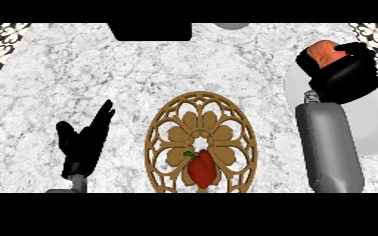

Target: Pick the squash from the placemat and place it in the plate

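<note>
The squash [323, 51] is an orange, rounded lump with a slightly mottled skin, held in the right hand [345, 72] at the far right of the counter. Only its top shows; the black fingers curl round the rest and clasp it. It hangs over the plate [295, 87], a pale, smooth, round dish that is mostly hidden by the hand and the grey forearm [328, 147]; whether the squash touches the plate cannot be told.

Toward the middle of the near edge lies the placemat [166, 130], an oval of tan openwork, cut like a rose window with petal-shaped holes and a ring of arches round the rim. On its near part rests one red pepper [201, 169], glossy, tapered, with a short green stem.

The left hand [83, 142] shows at the lower left, well apart from the placemat, fingers straight and pointing up, holding nothing and resting.

The counter [111, 75] is white marble with fine grey veining. At its far edge sits a flat black shape [150, 31], and beside it a small grey rounded shape [233, 26], both cut off by the view. Dark lace-like patterning [10, 32] marks the two far corners.

By count: one squash, one pepper, one plate, one placemat, two hands.
</note>
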